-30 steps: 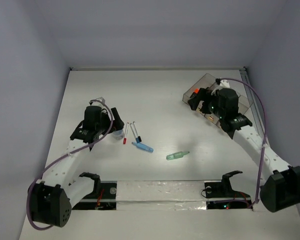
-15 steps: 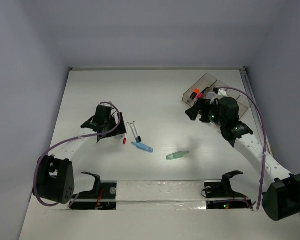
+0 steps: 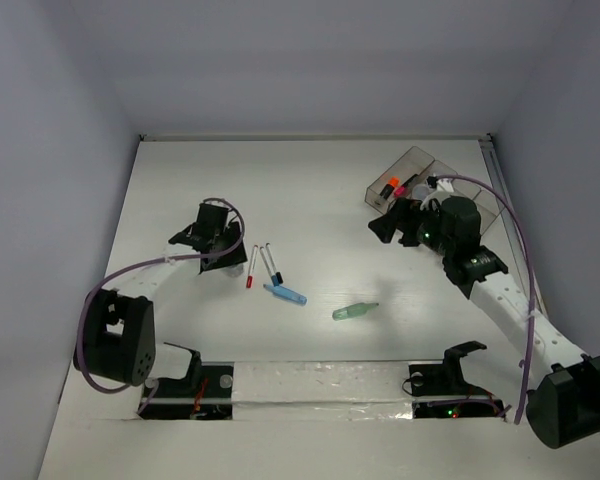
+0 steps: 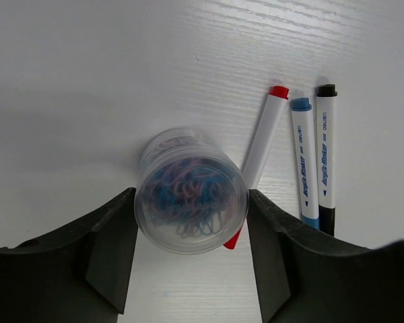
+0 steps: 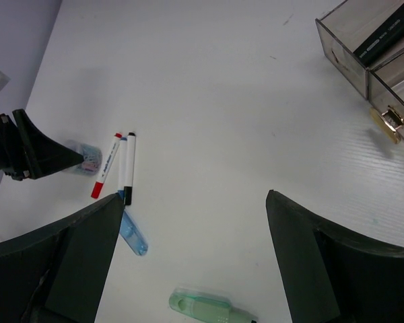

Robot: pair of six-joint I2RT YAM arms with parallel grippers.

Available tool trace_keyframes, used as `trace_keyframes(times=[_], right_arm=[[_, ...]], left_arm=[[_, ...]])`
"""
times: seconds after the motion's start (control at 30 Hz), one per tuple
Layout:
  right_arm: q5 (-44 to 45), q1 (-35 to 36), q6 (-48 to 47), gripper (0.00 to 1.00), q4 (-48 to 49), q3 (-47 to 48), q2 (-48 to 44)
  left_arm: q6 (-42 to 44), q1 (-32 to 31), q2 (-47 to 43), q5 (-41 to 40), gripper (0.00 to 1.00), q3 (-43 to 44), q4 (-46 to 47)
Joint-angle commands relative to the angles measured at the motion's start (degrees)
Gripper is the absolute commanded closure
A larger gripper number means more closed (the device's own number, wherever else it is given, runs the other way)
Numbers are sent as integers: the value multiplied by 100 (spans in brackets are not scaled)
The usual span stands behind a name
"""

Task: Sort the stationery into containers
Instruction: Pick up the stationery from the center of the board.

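While the left arm reaches out over the white desk (image 3: pixel 320 200), the left gripper (image 4: pixel 192 198) sits down around a small clear round pot (image 4: pixel 190 212) full of coloured paper clips; its jaws press against the pot's two sides, pinching it, and the pot stands upright on the desk. A white pen with a red cap (image 4: pixel 261 151) lies just beside the pot, its lower end tucked against the pot's rim. Next to that pen, two more white pens lie side by side and touching, one with a blue cap (image 4: pixel 301 161) and one with a black cap (image 4: pixel 326 155). A light-blue marker (image 3: pixel 286 294) lies near their lower ends, and a pale-green tube (image 3: pixel 355 311) lies on its side further right, well apart from the rest.

Over on the right, the smoky tray of bins (image 3: pixel 420 160) sits near the far corner, with an orange highlighter (image 3: pixel 391 184) and a pink one (image 3: pixel 412 182) in it. The right gripper (image 5: pixel 194 198) hangs above the desk beside the tray, jaws spread wide with nothing between them
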Motion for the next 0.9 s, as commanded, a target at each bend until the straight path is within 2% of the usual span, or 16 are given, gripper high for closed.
trace_keyframes(times=[0.0, 0.2, 0.33, 0.43, 0.5, 0.53, 0.7, 0.73, 0.8, 0.87], right_arm=[[-73, 58, -16, 7, 340, -45, -120], [-47, 58, -51, 7, 278, -45, -243], [41, 58, -52, 7, -29, 165, -794], [181, 58, 115, 6, -231, 315, -1208], [382, 58, 212, 4, -389, 560, -1613], [462, 58, 221, 0, -616, 683, -1710], [857, 58, 195, 0, -1461, 1773, -2105], [902, 58, 195, 0, -1610, 1852, -2167], [972, 58, 221, 0, -1734, 2019, -2281], [981, 58, 239, 0, -1840, 2064, -2457]], left_arm=[[77, -3, 20, -226, 56, 171, -51], [147, -3, -445, -726, 73, 548, -393], [209, -257, -955, -859, 73, 1748, -963], [52, -827, -868, -955, 73, 2628, -1219], [-89, -1379, -640, -964, 73, 2947, -1194], [-220, -1565, -535, -930, 73, 3209, -1054], [-424, -2506, 598, -876, 72, 4063, -403], [-432, -2795, 809, -937, 72, 4456, -211], [-363, -3051, 1433, -1008, 72, 4932, -60], [-310, -3289, 2153, -991, 72, 5767, 19]])
